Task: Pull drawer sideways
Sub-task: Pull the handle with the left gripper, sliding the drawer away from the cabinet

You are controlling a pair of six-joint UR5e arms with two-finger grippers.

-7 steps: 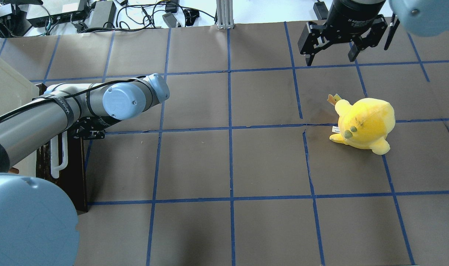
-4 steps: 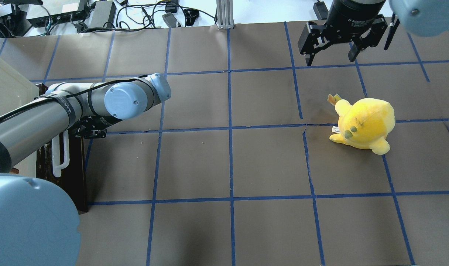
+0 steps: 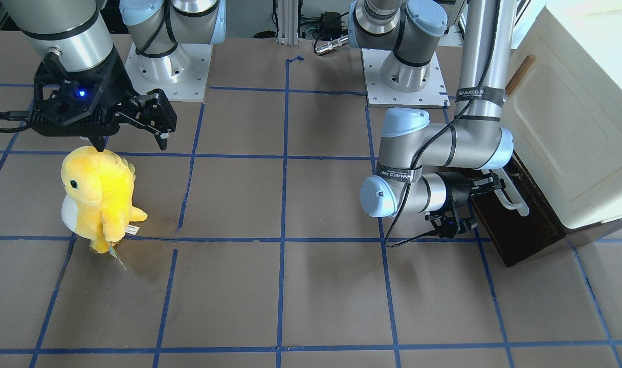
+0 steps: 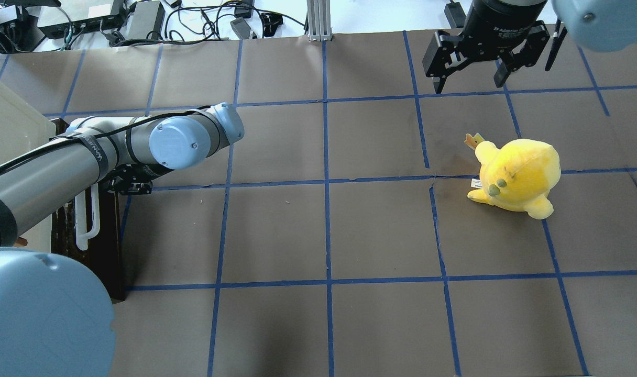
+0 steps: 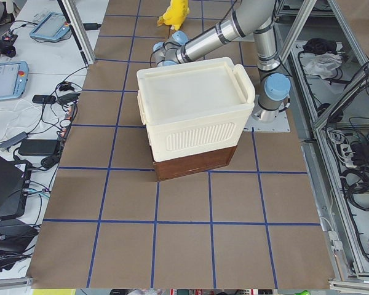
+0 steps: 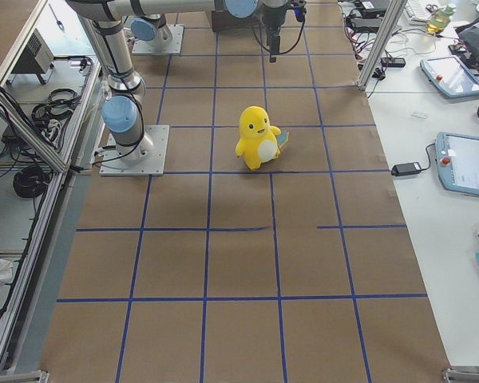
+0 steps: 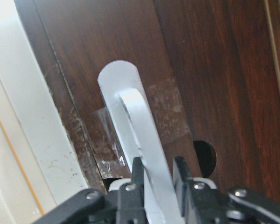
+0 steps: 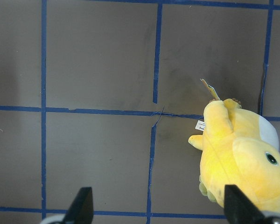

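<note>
The drawer has a dark brown front and a long white bar handle. It sits at the bottom of the cream-white cabinet at the table's left end. In the left wrist view my left gripper is shut on the white handle, one finger on each side, against the brown front. In the front-facing view the left gripper is at the handle. My right gripper hangs open and empty at the far right, above the table.
A yellow plush toy stands on the right half of the table, just in front of the right gripper; it also shows in the right wrist view. Brown paper with blue tape lines covers the table.
My left arm has moved slightly to the right in the overhead view, and the white handle and drawer front have shifted a little with it. The right arm has not moved.
</note>
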